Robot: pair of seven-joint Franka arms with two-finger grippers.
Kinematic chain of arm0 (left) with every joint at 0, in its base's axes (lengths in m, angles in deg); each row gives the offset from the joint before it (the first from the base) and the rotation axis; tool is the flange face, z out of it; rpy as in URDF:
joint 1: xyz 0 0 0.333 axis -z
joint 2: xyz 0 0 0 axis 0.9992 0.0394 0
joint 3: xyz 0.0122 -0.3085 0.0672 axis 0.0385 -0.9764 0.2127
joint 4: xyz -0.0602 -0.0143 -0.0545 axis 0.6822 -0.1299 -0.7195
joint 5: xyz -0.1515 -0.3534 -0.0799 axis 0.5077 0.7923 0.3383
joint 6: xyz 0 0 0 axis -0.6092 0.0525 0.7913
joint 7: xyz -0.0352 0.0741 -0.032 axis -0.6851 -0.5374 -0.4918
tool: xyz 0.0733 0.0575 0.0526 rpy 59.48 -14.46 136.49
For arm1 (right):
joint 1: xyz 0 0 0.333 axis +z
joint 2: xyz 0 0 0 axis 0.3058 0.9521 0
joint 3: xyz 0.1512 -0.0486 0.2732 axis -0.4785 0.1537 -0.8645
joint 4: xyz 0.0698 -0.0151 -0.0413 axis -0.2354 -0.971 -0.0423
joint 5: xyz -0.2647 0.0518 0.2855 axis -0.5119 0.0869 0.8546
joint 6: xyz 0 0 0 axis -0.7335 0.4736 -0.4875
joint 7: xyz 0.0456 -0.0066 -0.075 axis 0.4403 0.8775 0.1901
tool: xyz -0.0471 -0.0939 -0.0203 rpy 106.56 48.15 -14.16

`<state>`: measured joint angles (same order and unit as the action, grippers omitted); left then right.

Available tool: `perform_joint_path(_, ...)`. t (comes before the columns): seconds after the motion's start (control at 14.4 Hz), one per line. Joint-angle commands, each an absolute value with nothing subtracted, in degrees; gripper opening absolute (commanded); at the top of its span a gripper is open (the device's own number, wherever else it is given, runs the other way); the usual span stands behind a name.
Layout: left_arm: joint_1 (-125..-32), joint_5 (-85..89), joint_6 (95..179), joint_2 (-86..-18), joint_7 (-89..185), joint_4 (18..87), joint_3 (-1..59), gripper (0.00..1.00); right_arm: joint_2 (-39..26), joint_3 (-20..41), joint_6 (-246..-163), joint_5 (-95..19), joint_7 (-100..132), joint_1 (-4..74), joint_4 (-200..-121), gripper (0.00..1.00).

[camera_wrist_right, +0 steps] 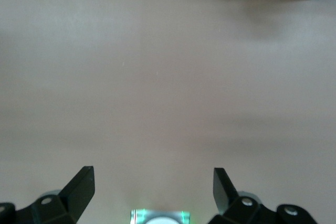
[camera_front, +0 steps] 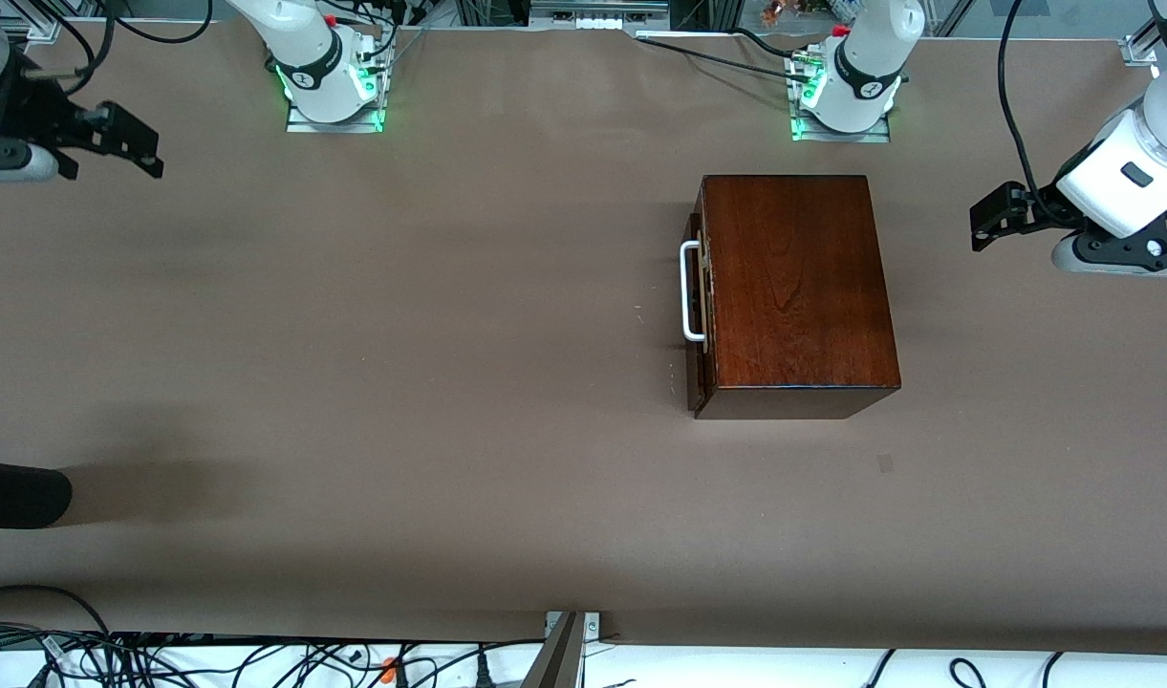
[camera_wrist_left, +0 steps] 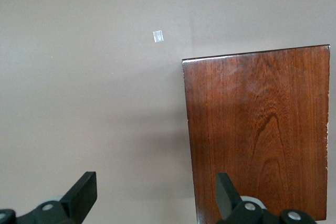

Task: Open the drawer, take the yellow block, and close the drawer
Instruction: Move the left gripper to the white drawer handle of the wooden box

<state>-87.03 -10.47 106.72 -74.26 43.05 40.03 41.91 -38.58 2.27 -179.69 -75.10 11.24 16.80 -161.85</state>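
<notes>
Fingers spread wide, the right end effector (camera_front: 148, 153) hangs empty over bare table (camera_front: 401, 382) at its own arm's end. The drawer (camera_front: 695, 296), shut in its wooden box (camera_front: 798, 287), lies between both end effectors. The left end effector (camera_front: 977, 225), also spread, hangs just beside that box.

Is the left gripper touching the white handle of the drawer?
Apart. The front view shows the left gripper past the box's other end from the white handle.

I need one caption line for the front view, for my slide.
Closed drawer of the wooden box; left gripper and right gripper wait open at the table's ends.
</notes>
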Motion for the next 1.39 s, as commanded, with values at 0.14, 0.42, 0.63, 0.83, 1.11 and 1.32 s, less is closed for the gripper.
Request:
perform_joint_path(0.14,-87.0,-10.2,105.6,-73.0,41.7,37.3,42.0,1.00,-37.7,3.2,-181.5,-75.6,11.9,16.4,-162.2,1.00)
perform_joint_path(0.42,-87.0,-10.2,105.6,-72.9,41.7,37.3,42.0,1.00,-36.0,3.2,-181.7,-75.9,11.6,16.4,-161.7,1.00)
perform_joint_path(0.63,-87.0,-9.8,105.5,-72.9,41.8,37.6,41.9,1.00,-35.5,3.2,-181.4,-75.7,11.2,16.4,-161.7,1.00)
perform_joint_path(0.83,-86.9,-9.5,104.9,-72.5,41.7,37.6,41.6,1.00,-35.5,3.3,-181.4,-75.6,10.7,16.2,-161.4,1.00)
perform_joint_path(1.11,-86.6,-9.4,104.5,-72.4,41.7,37.6,41.3,1.00,-35.6,3.3,-181.3,-75.5,9.9,16.1,-161.0,1.00)
perform_joint_path(1.32,-84.8,-9.6,104.1,-71.7,41.7,37.5,40.4,1.00,-35.5,3.3,-181.3,-75.5,9.8,16.2,-161.0,1.00)
